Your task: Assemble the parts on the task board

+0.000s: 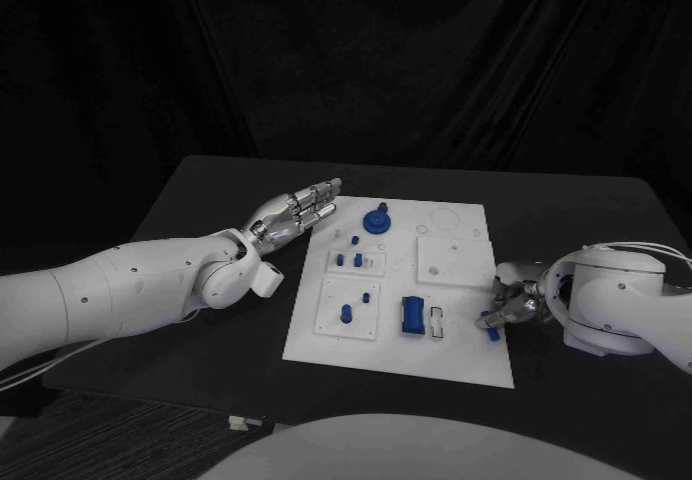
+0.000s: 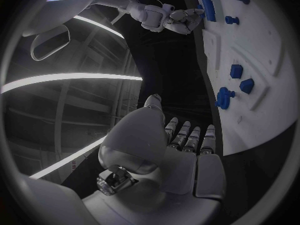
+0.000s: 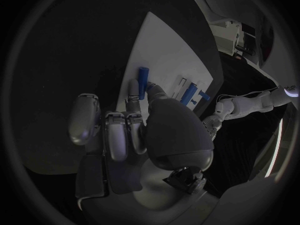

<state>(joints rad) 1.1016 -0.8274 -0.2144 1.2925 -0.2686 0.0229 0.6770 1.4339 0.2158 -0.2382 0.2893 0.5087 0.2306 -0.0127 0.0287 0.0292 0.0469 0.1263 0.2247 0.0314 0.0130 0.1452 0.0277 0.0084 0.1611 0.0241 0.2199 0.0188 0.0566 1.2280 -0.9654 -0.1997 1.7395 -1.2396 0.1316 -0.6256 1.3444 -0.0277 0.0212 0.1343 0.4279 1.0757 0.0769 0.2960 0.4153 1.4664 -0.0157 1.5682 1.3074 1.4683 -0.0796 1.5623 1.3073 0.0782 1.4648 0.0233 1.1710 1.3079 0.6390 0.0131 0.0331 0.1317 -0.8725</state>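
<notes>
Right hand (image 1: 513, 303) at the right edge of the task board (image 1: 454, 345); fingers pinch a blue cylindrical part (image 3: 143, 82) lying at that edge, its middle hidden behind a fingertip; left hand (image 1: 293, 212) hovers flat beside the board's far-left edge, fingers straight and slightly apart, holding nothing; blue round knob (image 1: 378, 219) stands at the board's far side; smaller blue pieces too small to identify.

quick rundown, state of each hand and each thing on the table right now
left hand: open, fingers straight, by the board's far left edge, holds nothing
right hand: at the board's right edge, pinches a blue rod
blue rod: between the right hand's fingertips, over the board's edge
task board: flat on the table
blue block: stands in the board near the rod
</notes>
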